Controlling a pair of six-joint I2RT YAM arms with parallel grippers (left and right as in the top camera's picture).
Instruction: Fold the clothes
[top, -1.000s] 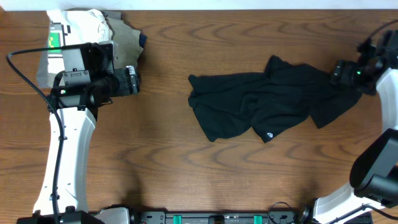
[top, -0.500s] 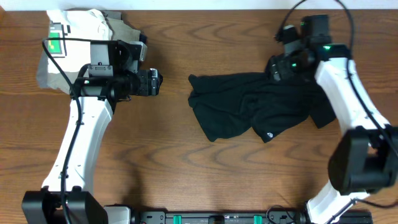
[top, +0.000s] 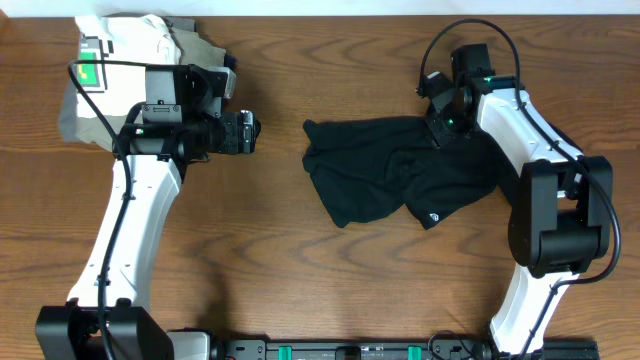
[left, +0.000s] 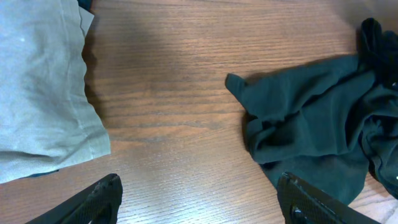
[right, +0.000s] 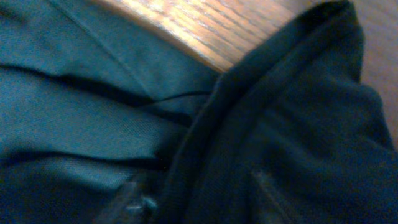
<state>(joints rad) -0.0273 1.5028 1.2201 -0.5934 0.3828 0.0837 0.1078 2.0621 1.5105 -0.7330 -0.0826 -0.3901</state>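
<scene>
Arm on right curled inward, right gripper (top: 439, 123) pressed into black T-shirt (top: 380, 170) top edge, grip impossible to tell. Left gripper (top: 250, 132) above table (left: 186, 93), jaws wide apart, empty.

1. Is a black T-shirt (top: 400, 175) of soft, matte fabric, short-sleeved.
2. Lies crumpled and not folded on the wooden table (top: 280, 260), right of centre, stretched wider than deep.
3. Bunches into deep creases and overlapping layers at the left end, with a pointed flap sticking out at the upper left.
4. Shows a small white logo (top: 433, 214) near the lower edge, on a corner pointing toward the near side.
5. Gathers into a raised hump at the upper right edge, where a hemmed edge runs diagonally over a flatter layer.
6. Spreads flatter toward the right.
</scene>
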